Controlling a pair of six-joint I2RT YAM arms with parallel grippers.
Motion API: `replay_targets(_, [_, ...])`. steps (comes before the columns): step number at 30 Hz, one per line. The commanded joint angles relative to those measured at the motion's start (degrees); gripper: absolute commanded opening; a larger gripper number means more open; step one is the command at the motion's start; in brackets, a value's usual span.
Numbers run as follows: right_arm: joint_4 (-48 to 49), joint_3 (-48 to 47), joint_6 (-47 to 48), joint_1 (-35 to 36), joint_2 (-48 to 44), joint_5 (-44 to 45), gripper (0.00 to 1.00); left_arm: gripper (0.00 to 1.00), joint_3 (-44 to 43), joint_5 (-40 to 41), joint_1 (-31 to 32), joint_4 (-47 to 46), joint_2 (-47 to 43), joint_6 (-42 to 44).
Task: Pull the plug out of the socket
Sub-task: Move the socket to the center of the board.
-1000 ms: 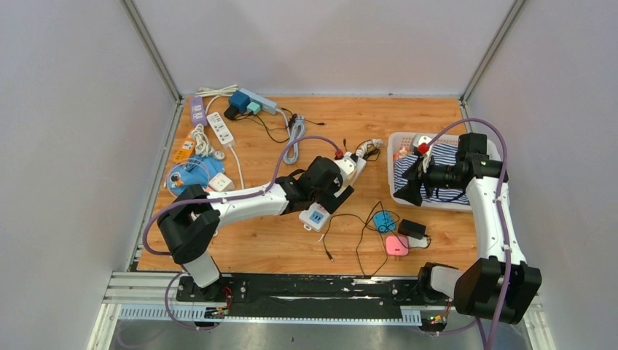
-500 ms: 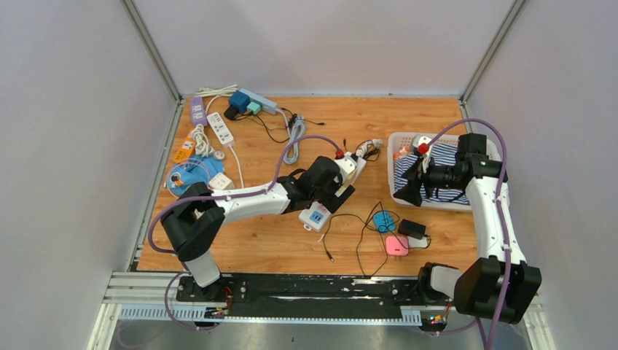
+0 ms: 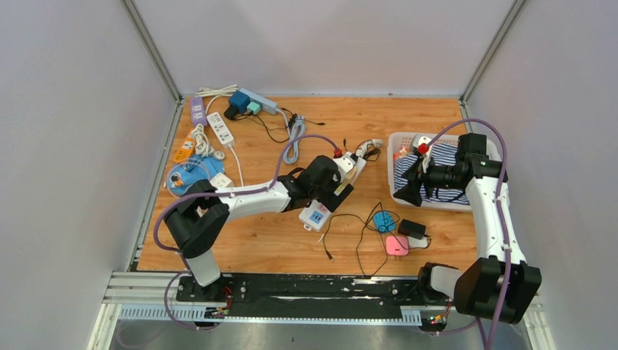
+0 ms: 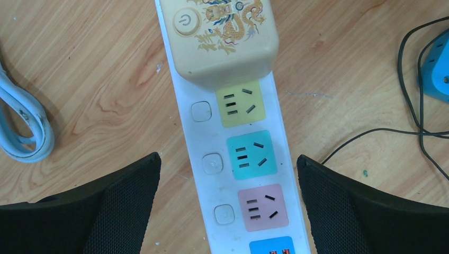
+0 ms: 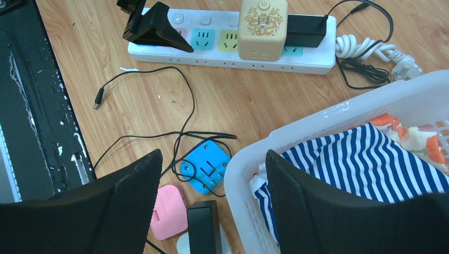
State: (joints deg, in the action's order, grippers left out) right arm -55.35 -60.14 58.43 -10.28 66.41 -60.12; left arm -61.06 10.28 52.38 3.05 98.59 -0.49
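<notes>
Bearing 2 plugs [image 5: 262,29] [image 5: 307,30], 1 white power strip [image 5: 222,58]

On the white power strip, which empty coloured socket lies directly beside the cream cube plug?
The yellow socket: it borders the cream dragon-printed cube plug; the turquoise socket and the pink socket lie farther away.
</notes>
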Motion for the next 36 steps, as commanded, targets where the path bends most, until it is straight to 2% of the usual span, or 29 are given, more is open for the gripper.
replay_targets(1, [-1.34,0.81,1.30,-0.17,0.12,-2.08,0.73,1.00,0.30,-2.07,-1.40,-2.19,2.50,-0.62])
replay_targets(19, [-1.34,0.94,1.35,0.03,0.25,-2.03,0.73,0.99,-2.49,-4.75,-2.71,-2.61,8.92,-1.38])
replay_targets(24, [-1.34,0.95,1.41,0.14,0.25,-2.13,0.73,0.86,-3.35,-7.77,-3.43,-2.50,10.79,-0.38])
replay_targets(27, [-1.34,0.92,1.42,0.09,0.16,-2.12,0.73,0.70,-3.76,-10.84,-3.84,-2.52,11.44,0.39])
replay_targets(30, [-1.34,0.99,1.41,0.18,0.21,-2.16,0.73,0.51,-3.67,-13.28,-4.16,-2.39,11.27,2.54])
replay_targets(36, [-1.34,0.99,1.37,0.26,0.05,-2.33,0.73,0.35,-0.51,-12.20,-4.22,-0.29,5.74,8.76])
